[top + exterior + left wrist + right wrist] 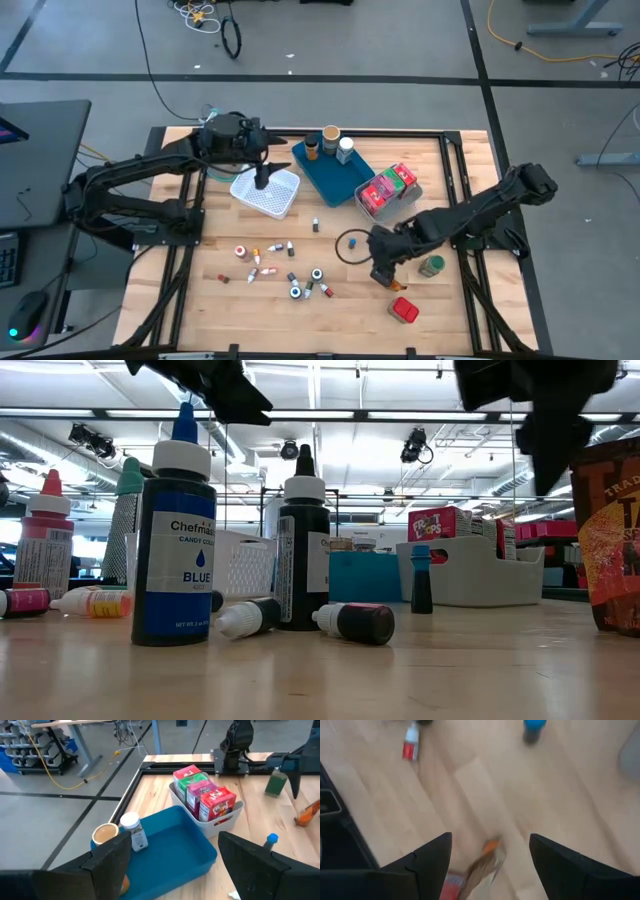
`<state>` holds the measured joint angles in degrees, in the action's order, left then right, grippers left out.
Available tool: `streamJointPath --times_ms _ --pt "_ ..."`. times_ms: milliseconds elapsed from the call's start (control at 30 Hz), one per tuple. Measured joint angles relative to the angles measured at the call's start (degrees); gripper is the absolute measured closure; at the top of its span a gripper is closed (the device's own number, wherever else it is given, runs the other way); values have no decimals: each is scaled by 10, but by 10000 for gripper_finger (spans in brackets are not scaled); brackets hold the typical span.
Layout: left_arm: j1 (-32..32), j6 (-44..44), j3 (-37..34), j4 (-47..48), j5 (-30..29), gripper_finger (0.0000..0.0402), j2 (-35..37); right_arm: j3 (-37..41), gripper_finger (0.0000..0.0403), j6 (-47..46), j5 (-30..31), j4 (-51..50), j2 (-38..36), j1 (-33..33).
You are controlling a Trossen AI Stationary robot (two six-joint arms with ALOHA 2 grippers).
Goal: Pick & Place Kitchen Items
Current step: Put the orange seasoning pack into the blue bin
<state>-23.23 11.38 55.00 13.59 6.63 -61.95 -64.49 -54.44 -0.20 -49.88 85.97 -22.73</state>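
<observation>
My left gripper [262, 178] hangs open over the white mesh basket [266, 193], with nothing between its fingers [107, 860]. My right gripper [386, 272] points steeply down, open, above the table's right middle. Below the gap between its fingers lies a small brown bottle with an orange cap [489, 854]; the fingers stand on either side and clear of it. Several small bottles [290, 272] lie and stand on the wood at the near middle. A green-lidded jar [432, 265] and a red tin [404, 310] stand near my right gripper.
The blue tray [345, 180] at the far middle holds three containers [331, 137]. Beside it the grey bin [372, 208] holds red, green and pink packets [205, 792]. A black cable loop hangs left of my right gripper. Bare wood stretches along the near edge.
</observation>
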Motion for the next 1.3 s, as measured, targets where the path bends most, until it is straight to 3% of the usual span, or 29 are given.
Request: streamJointPath --times_ms 233,467,600,800,900,1067,1200,1300 --pt "0 2 0 -2 0 97 0 0 128 -102 -24 -17 0 -36" --pt "0 21 0 -1 5 97 0 0 147 -102 2 -26 15 -82" --pt "0 33 0 -1 5 97 0 0 200 -95 18 -44 36 -92" --pt "0 36 0 -1 5 97 0 0 343 -83 37 -53 49 -90" --pt "0 41 0 -2 5 97 0 0 392 -32 57 -11 47 -86" --pt "0 42 0 -10 5 97 0 -21 389 76 103 46 46 -60" --pt "0 42 0 -15 5 97 0 -78 396 200 210 40 46 -31" --pt "0 43 1 -15 5 97 0 -135 396 324 256 27 46 -5"
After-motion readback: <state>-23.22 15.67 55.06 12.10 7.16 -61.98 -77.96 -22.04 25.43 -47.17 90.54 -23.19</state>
